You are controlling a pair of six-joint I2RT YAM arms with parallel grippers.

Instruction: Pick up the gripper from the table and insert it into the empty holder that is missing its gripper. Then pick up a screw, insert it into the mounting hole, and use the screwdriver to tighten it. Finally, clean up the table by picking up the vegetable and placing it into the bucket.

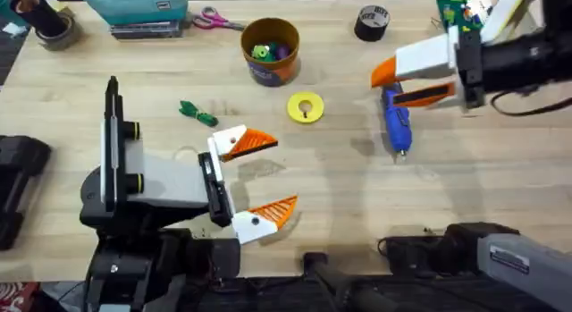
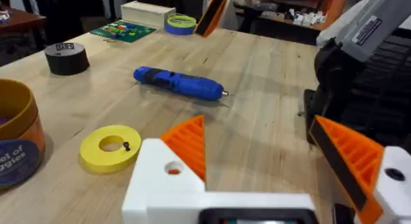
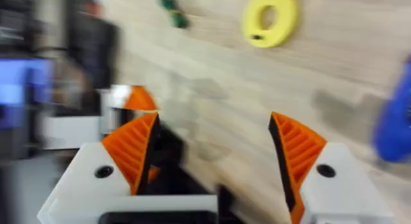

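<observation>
The screwdriver (image 1: 396,124) is seen lying flat right beside the right gripper (image 1: 407,83), tip pointed away from the fingers, so that arm is way closer. Both the right gripper and the left gripper (image 1: 259,176) are spread wide, and nothing is held by either 1.

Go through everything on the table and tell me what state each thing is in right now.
Left gripper: jaws open, holding nothing.
Right gripper: jaws open, empty, above the screwdriver.
Screwdriver: lying flat on the table.
Vegetable: lying on the table, outside the bucket.
Bucket: upright, toys inside.
Yellow disc: flat, a small dark screw on it.
Black tape roll: lying flat.
</observation>
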